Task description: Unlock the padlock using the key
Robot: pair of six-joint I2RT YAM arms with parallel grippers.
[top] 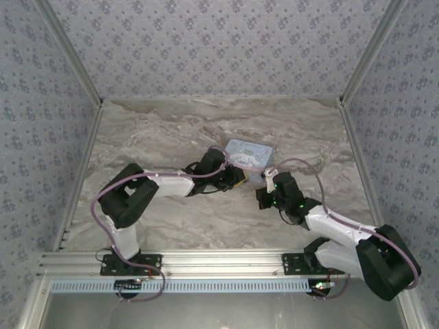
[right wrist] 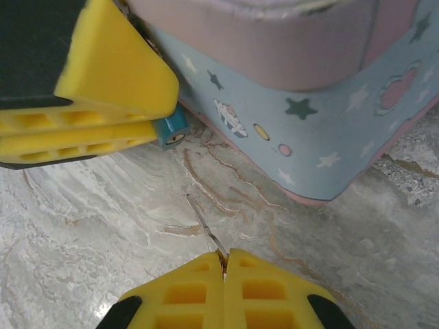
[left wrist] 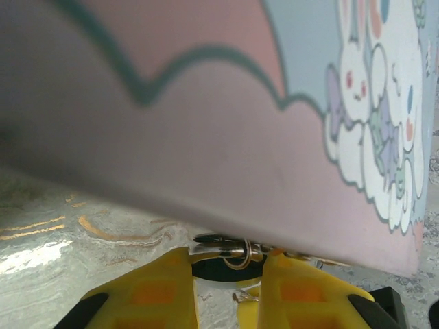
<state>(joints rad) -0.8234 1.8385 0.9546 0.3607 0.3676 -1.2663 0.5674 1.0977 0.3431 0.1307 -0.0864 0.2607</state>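
The tiny padlock [right wrist: 171, 129] shows its blue body and keyhole end, sticking out from the yellow fingers [right wrist: 110, 89] of my left gripper [top: 236, 179], which is shut on it. In the left wrist view its silvery shackle [left wrist: 223, 252] with a small wire ring sits between those fingers, tight under the tin. My right gripper [right wrist: 224, 259] is shut on the key [right wrist: 204, 226]. The thin blade points up and left toward the padlock. Its tip is still apart from the keyhole, with bare table between them.
The pale blue cartoon tin [top: 248, 156] stands right behind both grippers, and its wall [right wrist: 309, 123] is close on the right of the key. The marble tabletop [top: 164, 137] is bounded by metal rails and papered walls.
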